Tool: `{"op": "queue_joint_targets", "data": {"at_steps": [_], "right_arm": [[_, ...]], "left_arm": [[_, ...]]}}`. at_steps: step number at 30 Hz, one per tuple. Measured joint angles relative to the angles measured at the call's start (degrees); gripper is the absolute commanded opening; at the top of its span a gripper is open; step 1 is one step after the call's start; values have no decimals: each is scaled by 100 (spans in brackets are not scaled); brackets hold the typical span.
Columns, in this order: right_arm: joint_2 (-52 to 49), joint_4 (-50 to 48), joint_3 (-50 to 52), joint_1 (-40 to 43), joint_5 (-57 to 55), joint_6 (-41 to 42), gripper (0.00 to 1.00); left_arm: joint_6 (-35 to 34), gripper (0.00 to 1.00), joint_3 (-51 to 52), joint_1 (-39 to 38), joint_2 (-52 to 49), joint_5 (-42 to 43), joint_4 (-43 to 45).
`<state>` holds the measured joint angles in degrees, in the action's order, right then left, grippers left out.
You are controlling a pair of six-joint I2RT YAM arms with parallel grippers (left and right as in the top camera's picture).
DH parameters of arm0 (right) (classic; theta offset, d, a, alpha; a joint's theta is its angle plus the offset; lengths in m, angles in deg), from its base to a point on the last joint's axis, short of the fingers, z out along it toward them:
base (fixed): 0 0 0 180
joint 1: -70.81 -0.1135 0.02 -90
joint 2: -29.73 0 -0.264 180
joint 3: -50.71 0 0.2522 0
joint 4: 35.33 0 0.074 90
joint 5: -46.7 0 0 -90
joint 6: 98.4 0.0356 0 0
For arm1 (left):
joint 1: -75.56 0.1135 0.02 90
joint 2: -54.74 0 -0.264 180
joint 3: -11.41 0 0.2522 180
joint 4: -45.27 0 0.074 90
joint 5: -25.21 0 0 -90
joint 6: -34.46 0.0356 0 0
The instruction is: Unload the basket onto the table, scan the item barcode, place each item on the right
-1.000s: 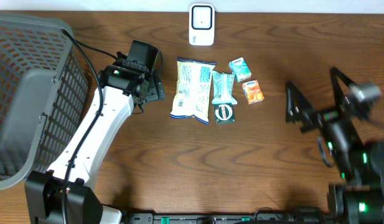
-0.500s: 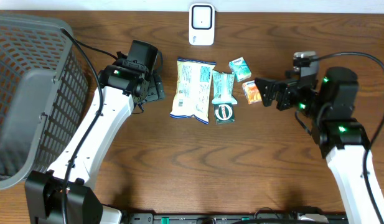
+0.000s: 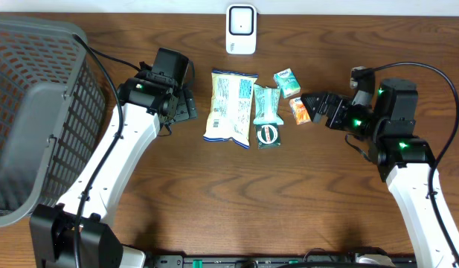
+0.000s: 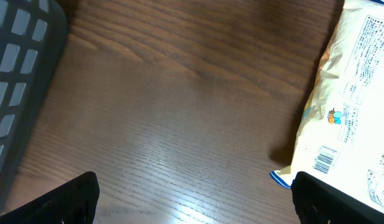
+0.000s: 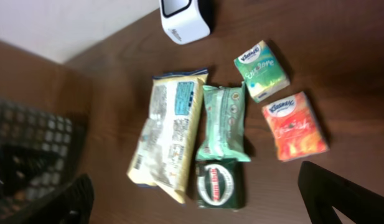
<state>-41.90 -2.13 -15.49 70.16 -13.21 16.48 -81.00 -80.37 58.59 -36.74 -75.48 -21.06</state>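
My right gripper (image 3: 316,109) is spread wide and empty, just beside the orange tissue pack (image 3: 300,110). My left gripper (image 3: 187,105) is also wide and empty, near the chip bag (image 3: 229,106). Likely pick is the orange pack, lying flat beside the wipes (image 3: 266,103). I should straddle it squarely, not nudge the green pack (image 3: 286,83), and leave the barcode face clear for the scanner (image 3: 241,30).

my left gripper (image 3: 188,104) sits with its jaws spread wide and nothing between them, my left arm (image 3: 129,145) trailing back behind it. my right gripper (image 3: 314,109) is spread just as wide and empty, facing the left one, my right arm (image 3: 413,186) folded behind it.
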Motion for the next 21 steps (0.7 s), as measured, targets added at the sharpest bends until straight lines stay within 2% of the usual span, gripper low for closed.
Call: {"op": "queue_joint_targets", "data": {"at_steps": [6,11,17,21], "right_arm": [[0,-516,-2,0,160,1215,99],[-4,-1762,-11,-68,511,2100,99],[-7,-3530,-42,-420,680,2481,99],[-7,-3969,-70,-693,697,2573,99]], "left_arm": [[0,98,0,0,0,0,-2],[0,98,0,0,0,0,0],[0,98,0,0,0,0,0],[0,98,0,0,0,0,0]]}}
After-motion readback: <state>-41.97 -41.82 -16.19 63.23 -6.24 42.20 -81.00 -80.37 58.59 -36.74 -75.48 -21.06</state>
